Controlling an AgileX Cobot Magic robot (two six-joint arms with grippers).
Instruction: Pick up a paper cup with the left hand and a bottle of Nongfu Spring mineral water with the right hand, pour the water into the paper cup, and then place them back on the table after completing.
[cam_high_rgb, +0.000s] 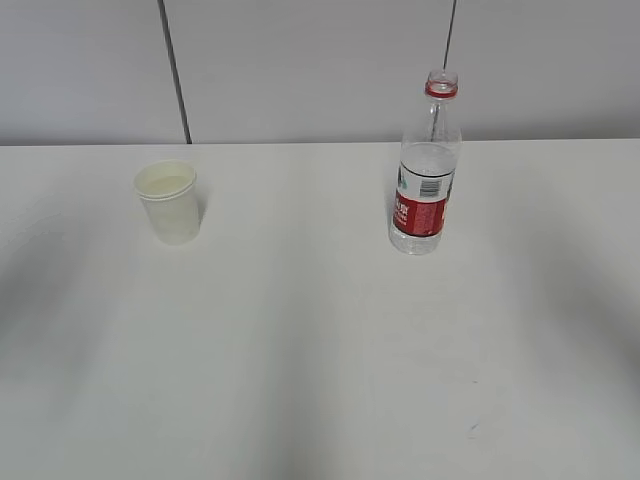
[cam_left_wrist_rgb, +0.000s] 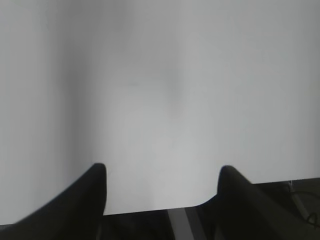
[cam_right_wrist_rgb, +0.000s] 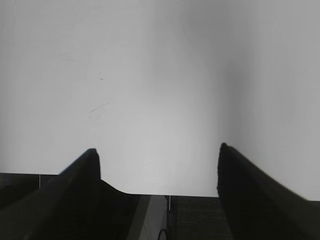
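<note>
While the paper cup (cam_high_rgb: 168, 201) and bottle (cam_high_rgb: 427, 165) show only outside, wrist views show both grippers (cam_left_wrist_rgb: 162, 172) (cam_right_wrist_rgb: 159, 155) spread wide, empty.

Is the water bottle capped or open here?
Open: the bottle stands upright with only its red neck ring showing, no cap on the mouth.

I see neither arm in the exterior view. My left hand (cam_left_wrist_rgb: 162, 172) hangs above the table's near edge, jaws spread wide, nothing between the fingers (cam_left_wrist_rgb: 95, 190). My right hand (cam_right_wrist_rgb: 157, 155) holds the same pose over the near edge, fingers (cam_right_wrist_rgb: 235, 180) parted and empty.
</note>
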